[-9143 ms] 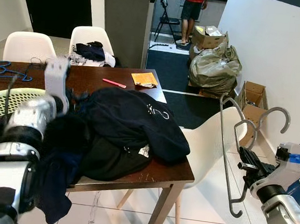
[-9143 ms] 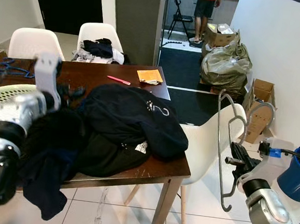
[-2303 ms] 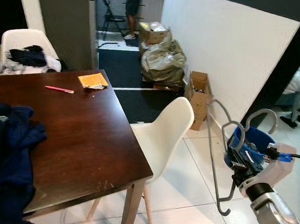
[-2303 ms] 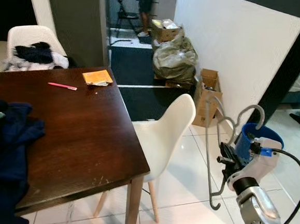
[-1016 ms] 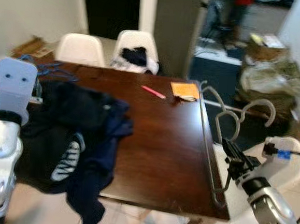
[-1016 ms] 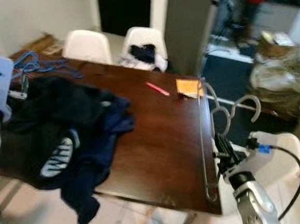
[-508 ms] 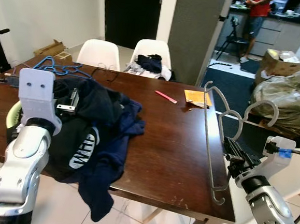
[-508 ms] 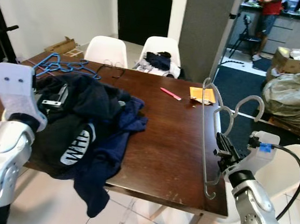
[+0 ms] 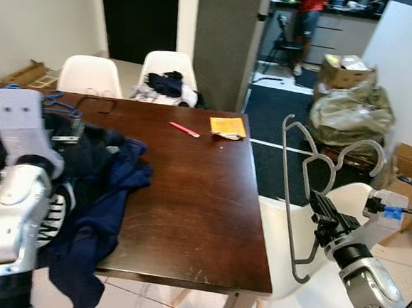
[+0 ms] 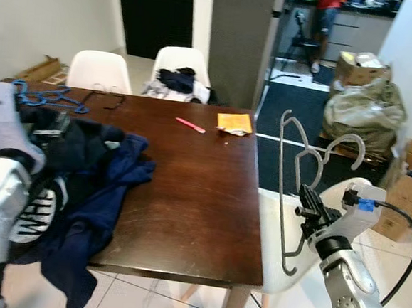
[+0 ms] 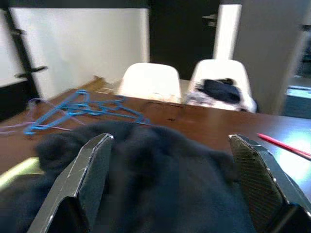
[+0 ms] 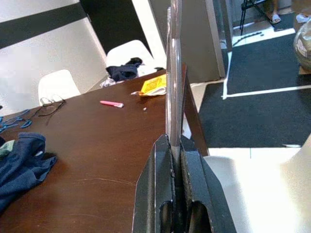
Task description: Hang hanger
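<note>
Nearest the camera, the right gripper is clamped on a grey hanger, its two black fingers pressed flat against the thin frame. It holds the hanger sideways in the air beside the table's right edge, hook to the right, over a white chair. The hanger looks light and stiff, probably plastic, and narrow enough to pivot or slip in a pinch grip. A hold low on the frame, as here, leaves the hook free for a rail.

On the other side, the left gripper hovers spread wide over a heap of dark clothes on the table.

The table is dark polished wood, bare at its middle. Farther along lie a pink pen, a yellow paper and blue hangers. Two white chairs stand behind it, one holding more clothes. Beyond are a grey pillar, a dark doorway, stuffed bags and cardboard boxes by a white wall, and a person standing at the far end. No rail shows yet.
</note>
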Controlling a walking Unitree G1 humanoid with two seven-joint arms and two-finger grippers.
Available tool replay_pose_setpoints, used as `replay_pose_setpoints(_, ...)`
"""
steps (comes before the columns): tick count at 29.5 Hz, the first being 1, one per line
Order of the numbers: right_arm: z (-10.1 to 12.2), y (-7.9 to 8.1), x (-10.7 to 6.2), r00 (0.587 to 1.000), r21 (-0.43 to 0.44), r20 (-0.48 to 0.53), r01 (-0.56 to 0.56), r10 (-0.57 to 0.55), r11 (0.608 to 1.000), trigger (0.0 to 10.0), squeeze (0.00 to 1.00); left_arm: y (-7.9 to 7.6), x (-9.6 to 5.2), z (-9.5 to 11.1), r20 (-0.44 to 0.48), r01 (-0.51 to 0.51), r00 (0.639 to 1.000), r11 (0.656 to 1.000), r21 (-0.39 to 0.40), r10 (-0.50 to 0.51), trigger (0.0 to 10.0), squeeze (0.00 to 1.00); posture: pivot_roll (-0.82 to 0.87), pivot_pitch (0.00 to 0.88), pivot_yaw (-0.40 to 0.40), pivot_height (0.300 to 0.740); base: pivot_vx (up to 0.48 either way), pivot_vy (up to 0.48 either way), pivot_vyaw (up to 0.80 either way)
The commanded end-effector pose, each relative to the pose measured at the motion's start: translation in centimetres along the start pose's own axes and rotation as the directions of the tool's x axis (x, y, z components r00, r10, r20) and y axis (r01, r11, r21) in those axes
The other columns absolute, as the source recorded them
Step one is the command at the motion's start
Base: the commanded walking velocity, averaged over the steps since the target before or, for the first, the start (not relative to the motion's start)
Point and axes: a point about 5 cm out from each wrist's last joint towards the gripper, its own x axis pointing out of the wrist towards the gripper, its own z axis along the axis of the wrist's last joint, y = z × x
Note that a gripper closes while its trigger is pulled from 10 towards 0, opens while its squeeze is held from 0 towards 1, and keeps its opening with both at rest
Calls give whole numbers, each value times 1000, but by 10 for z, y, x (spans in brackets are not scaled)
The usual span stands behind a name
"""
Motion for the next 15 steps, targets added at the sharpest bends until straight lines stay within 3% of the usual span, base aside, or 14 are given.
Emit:
replay_pose_setpoints(1,0,0,0,1000,6,-3,-6,6,1000,10000,0,13,5,1,8,-20,1000,1000,-12,20,10000,0,8,0,-49,740,0,0,0)
replay_pose_setpoints(9,1,-2,-1,1000,-1,-11,-1,1,1000,10000,0,29,11,-8,-41,-51,998,999,7,51,10000,0,-4,8,-55,740,0,0,0)
replay_pose_setpoints(15,2,-4,-2,1000,-12,-16,2,-2,1000,10000,0,27,16,-23,-105,-44,994,999,-14,42,10000,0,-21,15,-60,740,0,0,0)
